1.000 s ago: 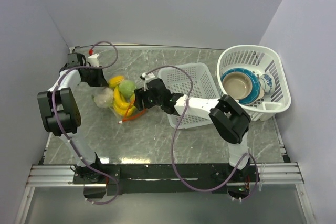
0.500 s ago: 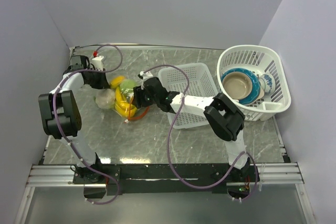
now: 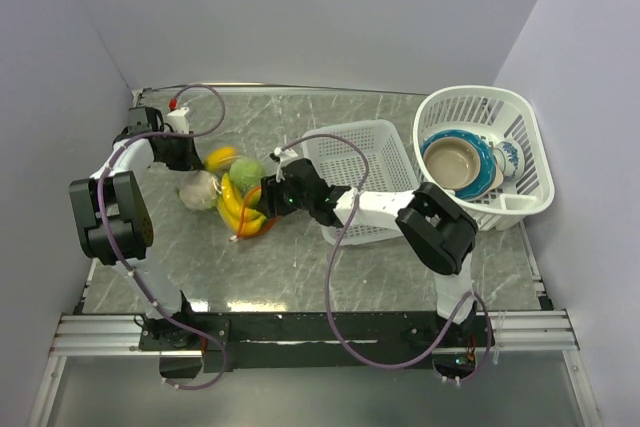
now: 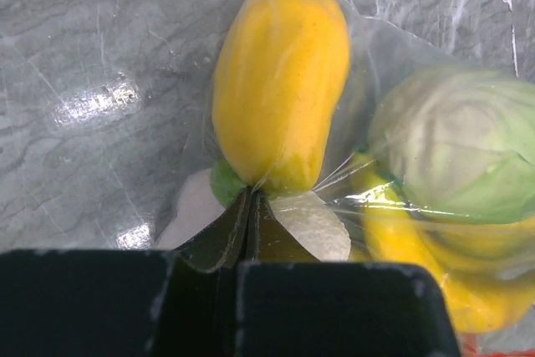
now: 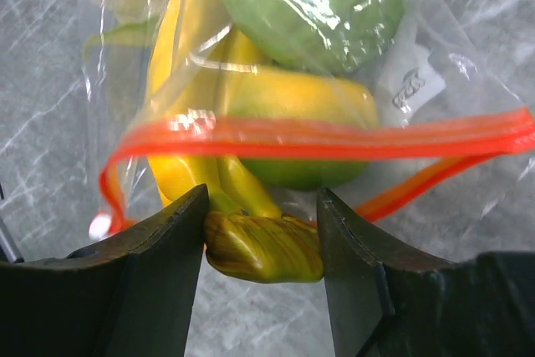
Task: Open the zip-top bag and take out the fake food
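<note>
The clear zip-top bag (image 3: 205,185) lies on the table's left side. Its orange-red zip strip (image 5: 318,140) gapes open. Inside are a yellow oval fruit (image 4: 280,81), a green leafy ball (image 4: 460,144), a white cauliflower (image 4: 311,225) and a yellow banana bunch (image 5: 188,81). My left gripper (image 4: 249,196) is shut on the bag's plastic at its far closed end, next to the oval fruit. My right gripper (image 5: 263,244) is at the bag's mouth, its jaws closed on the banana bunch's brownish-green stem (image 5: 263,248), which pokes out past the zip strip. In the top view the left gripper (image 3: 196,157) and the right gripper (image 3: 263,202) flank the bag.
A white rectangular slotted basket (image 3: 385,142) stands just right of the bag, under my right arm. A larger white basket (image 3: 530,147) at the far right holds blue and tan bowls (image 3: 455,162). Grey walls close in at the left and the back.
My right gripper pushed left into the bag's mouth, then drew back slightly toward the near right with the banana stem between its jaws. The bag shifted a little. The left gripper kept its hold.
</note>
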Tool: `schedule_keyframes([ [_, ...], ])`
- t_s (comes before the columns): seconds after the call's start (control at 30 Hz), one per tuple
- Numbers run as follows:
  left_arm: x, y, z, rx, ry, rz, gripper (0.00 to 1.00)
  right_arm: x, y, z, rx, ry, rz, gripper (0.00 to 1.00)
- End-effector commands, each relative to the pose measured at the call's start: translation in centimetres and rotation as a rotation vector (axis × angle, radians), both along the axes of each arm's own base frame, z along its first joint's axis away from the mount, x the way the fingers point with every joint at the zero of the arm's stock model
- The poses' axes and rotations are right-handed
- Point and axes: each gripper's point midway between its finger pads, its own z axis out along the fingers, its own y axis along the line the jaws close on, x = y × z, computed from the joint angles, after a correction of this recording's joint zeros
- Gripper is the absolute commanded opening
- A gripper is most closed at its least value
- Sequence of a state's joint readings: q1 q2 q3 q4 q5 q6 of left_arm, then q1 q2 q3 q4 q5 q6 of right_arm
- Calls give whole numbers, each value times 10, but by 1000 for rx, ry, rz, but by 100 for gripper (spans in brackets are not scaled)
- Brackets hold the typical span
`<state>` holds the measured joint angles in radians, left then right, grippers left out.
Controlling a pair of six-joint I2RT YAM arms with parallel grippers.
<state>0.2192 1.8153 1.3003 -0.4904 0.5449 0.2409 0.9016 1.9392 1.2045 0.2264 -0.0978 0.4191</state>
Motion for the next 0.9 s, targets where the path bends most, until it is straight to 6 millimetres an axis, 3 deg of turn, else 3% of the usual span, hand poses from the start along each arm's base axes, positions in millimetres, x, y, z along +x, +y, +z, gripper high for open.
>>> schedule_keyframes([
  [0.0,-4,24,-7,87,28,66,1,-19,-17,26,-14,-12,11,0],
  [0.03,-2,26,-6,96,24,73,1,-20,-19,50,17,-46,15,0],
  [0.1,-2,30,-6,107,23,85,1,-22,-23,72,34,-73,15,0],
  [0.13,-1,31,-7,113,21,88,1,-23,-27,94,60,-108,17,0],
  [0.2,1,33,-7,119,19,92,1,-23,-37,108,39,-133,-4,0],
  [0.23,1,33,-9,122,23,93,1,-22,-41,128,52,-171,-11,0],
  [0.27,1,34,-8,123,20,94,1,-18,-48,134,45,-186,-36,0],
  [0.43,0,37,-11,132,24,97,1,-11,-86,160,24,-210,-117,0],
  [0.5,-1,39,-11,138,24,95,1,-3,-110,157,5,-202,-169,0],
  [0.53,-1,39,-11,139,23,94,1,-5,-118,169,35,-218,-178,0],
  [0.6,-2,40,-11,146,21,90,1,1,-139,169,67,-212,-200,0],
  [0.77,-3,36,-11,126,28,78,1,13,-186,201,152,-305,-306,0],
  [0.87,-3,35,-11,116,32,77,1,25,-217,193,119,-324,-416,0],
])
